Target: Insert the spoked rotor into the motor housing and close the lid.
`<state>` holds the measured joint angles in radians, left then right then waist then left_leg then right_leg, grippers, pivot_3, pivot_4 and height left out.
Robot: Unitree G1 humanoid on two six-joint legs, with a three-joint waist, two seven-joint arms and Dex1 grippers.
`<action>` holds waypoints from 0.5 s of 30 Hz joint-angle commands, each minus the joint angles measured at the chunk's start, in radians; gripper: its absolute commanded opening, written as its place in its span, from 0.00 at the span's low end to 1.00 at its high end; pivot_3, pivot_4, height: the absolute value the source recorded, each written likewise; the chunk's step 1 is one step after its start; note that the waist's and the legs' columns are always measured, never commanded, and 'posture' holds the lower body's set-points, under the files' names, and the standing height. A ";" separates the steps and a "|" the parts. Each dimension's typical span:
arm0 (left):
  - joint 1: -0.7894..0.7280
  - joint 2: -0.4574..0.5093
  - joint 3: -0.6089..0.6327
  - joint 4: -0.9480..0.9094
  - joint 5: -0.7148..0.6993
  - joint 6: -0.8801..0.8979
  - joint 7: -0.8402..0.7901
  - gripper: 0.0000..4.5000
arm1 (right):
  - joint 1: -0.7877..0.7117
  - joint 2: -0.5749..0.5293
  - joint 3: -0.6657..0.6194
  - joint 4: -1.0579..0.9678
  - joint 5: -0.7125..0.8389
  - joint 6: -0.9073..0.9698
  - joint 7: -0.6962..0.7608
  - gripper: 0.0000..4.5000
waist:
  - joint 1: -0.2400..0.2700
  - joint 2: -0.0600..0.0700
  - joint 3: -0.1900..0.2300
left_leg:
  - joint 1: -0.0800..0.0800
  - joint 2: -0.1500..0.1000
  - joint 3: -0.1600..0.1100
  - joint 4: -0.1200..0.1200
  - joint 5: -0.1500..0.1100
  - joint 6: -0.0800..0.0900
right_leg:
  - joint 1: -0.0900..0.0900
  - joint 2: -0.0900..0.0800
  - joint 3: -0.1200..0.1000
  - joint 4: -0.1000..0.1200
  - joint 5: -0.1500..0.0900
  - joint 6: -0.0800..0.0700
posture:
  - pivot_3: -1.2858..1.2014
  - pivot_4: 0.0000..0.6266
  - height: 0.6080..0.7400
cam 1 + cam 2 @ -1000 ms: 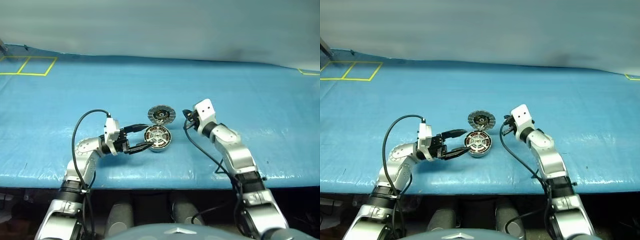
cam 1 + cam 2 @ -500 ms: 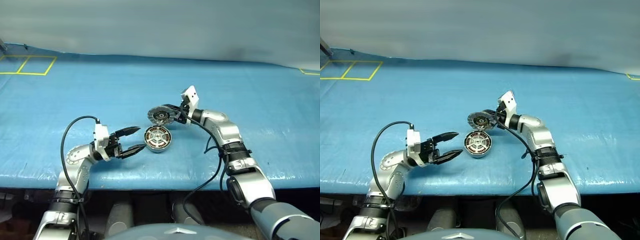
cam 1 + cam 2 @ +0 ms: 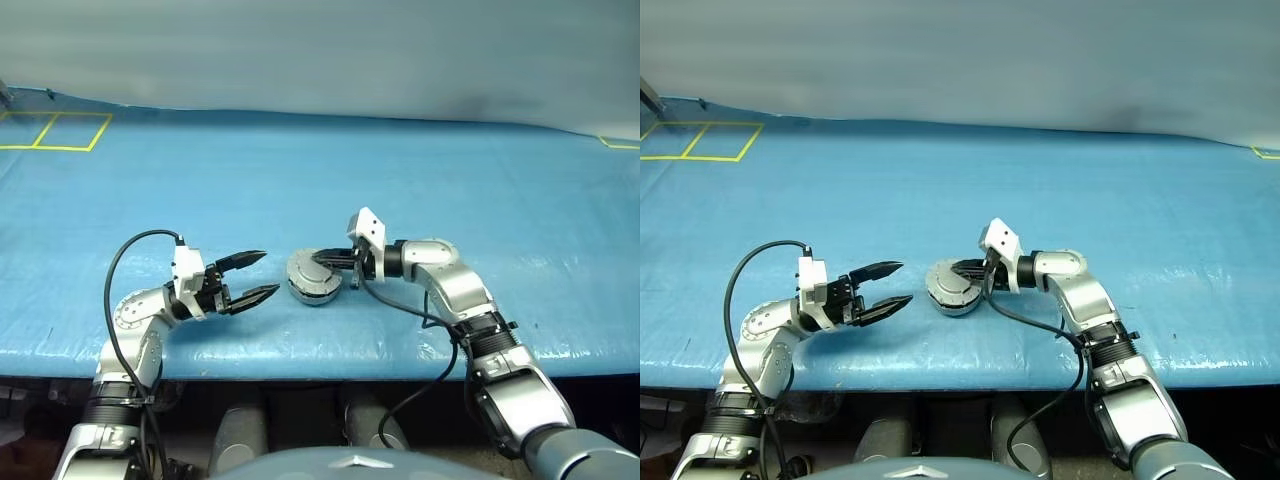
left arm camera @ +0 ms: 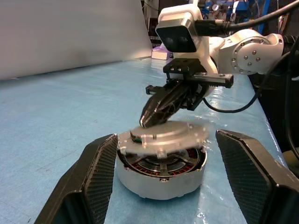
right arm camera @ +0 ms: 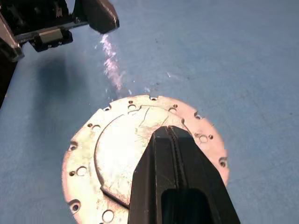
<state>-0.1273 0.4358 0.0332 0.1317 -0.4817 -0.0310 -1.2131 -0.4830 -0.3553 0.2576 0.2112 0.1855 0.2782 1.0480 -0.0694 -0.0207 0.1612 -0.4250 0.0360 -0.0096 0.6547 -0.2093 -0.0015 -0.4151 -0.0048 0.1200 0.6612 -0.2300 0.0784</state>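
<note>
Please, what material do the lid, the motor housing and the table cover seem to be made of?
The lid looks like bare metal, pale and matte, with drilled holes around its edge. The motor housing also looks like silver-grey metal, with copper-coloured windings inside. The table cover appears to be a blue plastic sheet: it wrinkles and shines in places.

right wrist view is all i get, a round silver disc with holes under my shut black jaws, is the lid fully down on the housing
Observer: No. The round grey lid is tilted over the silver-grey motor housing, with a gap showing the copper-orange winding ring.
Operator: is anything holding the housing
Observer: No. The left gripper is open and apart from it, on its left side.
Operator: where does my gripper touch
Observer: The right gripper, shut, presses on the lid's top face.
</note>
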 commanded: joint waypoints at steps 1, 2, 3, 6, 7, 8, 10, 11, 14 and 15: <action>-0.012 -0.003 0.005 -0.009 0.006 -0.026 0.005 0.81 | 0.031 0.009 0.022 -0.038 -0.032 -0.014 -0.041 0.00 | -0.001 0.000 0.000 | 0.001 0.000 0.001 0.000 0.000 0.000 | 0.000 0.000 0.000 0.000 0.000 0.000 | 0.52 0.24 1.00; -0.013 -0.005 0.001 -0.005 0.012 -0.033 0.007 0.81 | 0.040 0.014 0.023 -0.039 -0.035 -0.016 -0.053 0.00 | -0.001 0.000 0.000 | 0.001 0.000 0.001 0.000 0.000 0.000 | 0.001 0.000 0.000 0.000 0.000 0.000 | 0.52 0.24 1.00; -0.015 -0.008 -0.003 0.005 0.021 -0.044 0.008 0.81 | 0.050 0.021 0.024 -0.038 -0.041 -0.021 -0.070 0.00 | -0.001 0.000 0.000 | 0.003 0.000 0.001 0.000 0.000 0.000 | 0.002 0.000 0.000 0.000 0.000 0.000 | 0.52 0.24 1.00; -0.016 -0.015 -0.013 0.033 0.047 -0.079 0.015 0.81 | 0.084 0.044 0.030 -0.038 -0.047 -0.028 -0.112 0.00 | -0.001 -0.001 -0.001 | 0.006 0.000 0.001 0.000 0.000 0.000 | 0.005 0.000 0.001 0.000 0.000 -0.001 | 0.52 0.24 1.00; -0.016 -0.017 -0.014 0.038 0.050 -0.084 0.015 0.81 | 0.091 0.049 0.032 -0.038 -0.049 -0.029 -0.121 0.00 | -0.001 -0.001 -0.001 | 0.007 0.000 0.002 -0.001 0.000 0.000 | 0.005 0.000 0.001 0.000 -0.001 -0.001 | 0.52 0.24 1.00; -0.015 -0.019 -0.015 0.041 0.052 -0.086 0.016 0.81 | 0.099 0.052 0.039 -0.035 -0.057 -0.034 -0.131 0.00 | -0.001 -0.001 -0.001 | 0.007 0.000 0.002 -0.001 0.000 0.000 | 0.006 0.000 0.001 0.000 -0.001 -0.001 | 0.52 0.24 1.00; -0.011 -0.025 -0.020 0.047 0.057 -0.093 0.018 0.81 | 0.114 0.055 0.058 -0.022 -0.087 -0.048 -0.162 0.00 | -0.002 -0.001 -0.001 | 0.008 0.001 0.003 -0.001 0.000 0.000 | 0.006 0.000 0.001 0.000 -0.001 -0.001 | 0.52 0.24 1.00; -0.010 -0.027 -0.023 0.051 0.061 -0.097 0.020 0.81 | 0.121 0.055 0.067 -0.016 -0.101 -0.053 -0.173 0.00 | -0.002 -0.001 -0.001 | 0.009 0.001 0.003 -0.001 0.000 0.000 | 0.006 0.000 0.001 0.000 -0.001 -0.001 | 0.52 0.24 1.00; -0.009 -0.028 -0.034 0.071 0.085 -0.114 0.027 0.81 | 0.139 0.062 0.066 -0.016 -0.114 -0.055 -0.211 0.00 | -0.003 -0.003 -0.004 | 0.012 0.001 0.003 -0.002 0.000 0.000 | 0.006 -0.001 0.001 0.000 -0.001 -0.002 | 0.52 0.24 1.00; -0.009 -0.032 -0.037 0.078 0.090 -0.119 0.030 0.81 | 0.148 0.071 0.051 -0.025 -0.103 -0.053 -0.231 0.00 | -0.003 -0.004 -0.006 | 0.013 0.001 0.003 -0.003 0.000 0.000 | 0.006 -0.001 0.001 0.000 -0.001 -0.002 | 0.52 0.24 1.00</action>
<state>-0.1311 0.4110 -0.0002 0.2047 -0.3982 -0.1234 -1.1882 -0.3746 -0.2837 0.2901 0.1464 0.1190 0.1975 0.8456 -0.0728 -0.0250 0.1554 -0.4110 0.0372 -0.0066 0.6511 -0.2096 -0.0020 -0.4092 -0.0054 0.1216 0.6609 -0.2315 0.0758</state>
